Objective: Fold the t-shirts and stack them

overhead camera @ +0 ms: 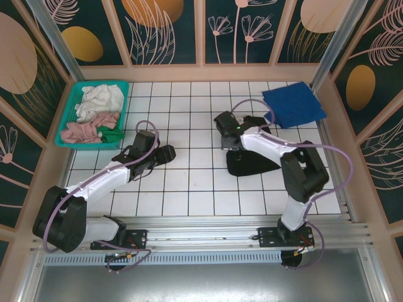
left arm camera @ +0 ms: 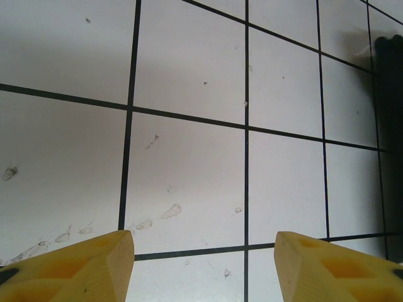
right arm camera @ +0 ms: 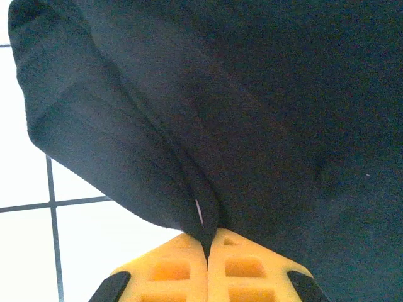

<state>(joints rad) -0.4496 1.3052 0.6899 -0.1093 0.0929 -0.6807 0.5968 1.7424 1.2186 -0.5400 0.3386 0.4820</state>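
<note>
Black shirt [overhead camera: 252,165] lies in a bunched lump on the white table [overhead camera: 189,189], partly under the right arm. The right gripper [right arm camera: 206,242] has its yellow fingers pressed tight together on a fold of the black shirt, most likely to lift it or pull it flat for folding. The blue shirt [overhead camera: 293,105] sits folded behind the black shirt and to its right, so it looks done and may start the stack. The left gripper [left arm camera: 203,236] hangs over bare table to the left of the black shirt, fingers apart and holding nothing, maybe ready to help. A basket [overhead camera: 69,110] of other cloths sits far left of the black shirt. The arm covers part of the black shirt, so I cannot tell its shape or which part is pinched.
</note>
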